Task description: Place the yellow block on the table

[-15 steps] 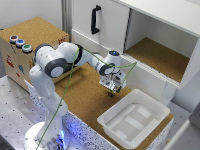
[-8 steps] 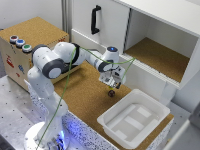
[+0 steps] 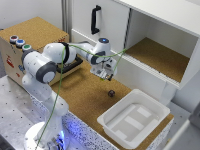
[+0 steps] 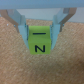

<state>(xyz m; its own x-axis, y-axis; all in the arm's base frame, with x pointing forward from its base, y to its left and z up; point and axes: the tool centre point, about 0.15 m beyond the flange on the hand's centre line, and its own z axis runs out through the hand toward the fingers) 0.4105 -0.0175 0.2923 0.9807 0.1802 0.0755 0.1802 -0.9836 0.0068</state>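
Note:
My gripper (image 3: 104,75) hangs over the cork table (image 3: 82,100), near the white cabinet front. In the wrist view the gripper (image 4: 40,41) is shut on the yellow block (image 4: 39,43), a small bright yellow cube with black marks on its faces, clamped between the two fingers. The cork surface shows blurred behind the block. The block is held clear of the table. In the exterior view the block is only a small yellowish spot at the fingertips (image 3: 107,77).
A small dark roundish lump (image 3: 111,93) lies on the cork between the gripper and the white tray (image 3: 109,124). A cork-topped wooden box with coloured buttons (image 3: 20,42) stands at the exterior view's left. The open cabinet shelf (image 3: 160,57) is behind.
The gripper, still holding the block, has moved toward the exterior view's left, away from the tray and the dark lump.

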